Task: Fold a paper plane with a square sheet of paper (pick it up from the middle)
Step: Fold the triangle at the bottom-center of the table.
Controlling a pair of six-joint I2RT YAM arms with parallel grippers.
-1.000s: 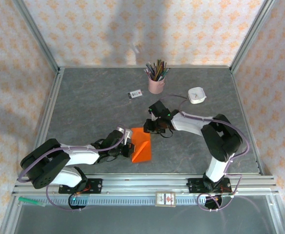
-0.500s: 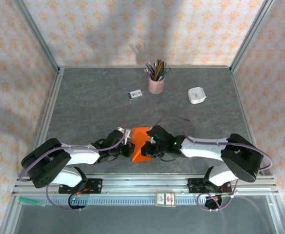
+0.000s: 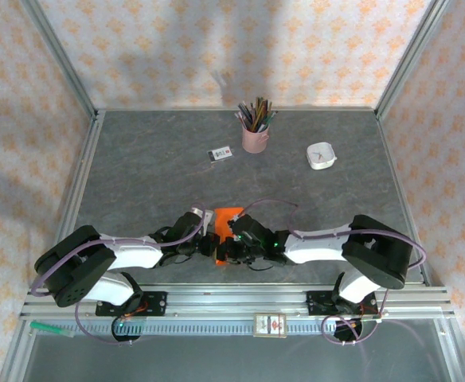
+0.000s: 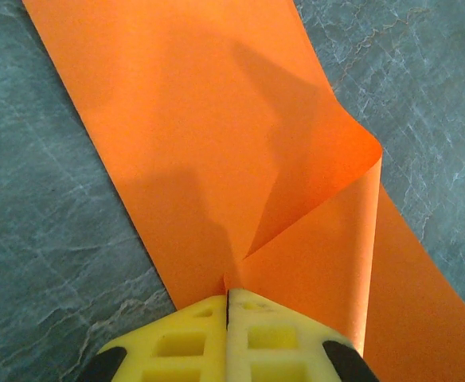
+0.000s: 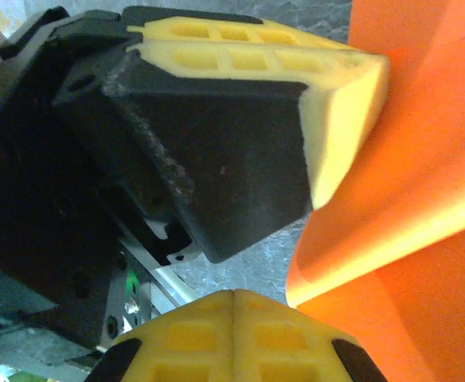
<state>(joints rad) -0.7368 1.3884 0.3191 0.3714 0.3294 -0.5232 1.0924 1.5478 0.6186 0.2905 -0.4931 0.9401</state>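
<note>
The square sheet of paper (image 3: 231, 213) is bright orange and partly folded, lying near the table's front centre, mostly under the two wrists. In the left wrist view the paper (image 4: 216, 143) has one flap curling up to a rounded corner. My left gripper (image 4: 227, 293) is shut, pinching the paper's left edge. It reaches in from the left (image 3: 210, 243). My right gripper (image 3: 226, 253) comes in from the right and sits close beside the left one. Its fingers (image 5: 234, 296) are pressed together with nothing between them, just left of the paper's curled fold (image 5: 423, 183).
A pink pencil cup (image 3: 255, 139) stands at the back centre. A small white card (image 3: 220, 153) lies to its left and a white dish-like object (image 3: 321, 156) to its right. The metal frame rail (image 3: 232, 298) runs along the near edge.
My right arm swung from behind the paper toward the near edge, its gripper crossing over the sheet to end beside the left gripper. The left gripper held still on the paper.
</note>
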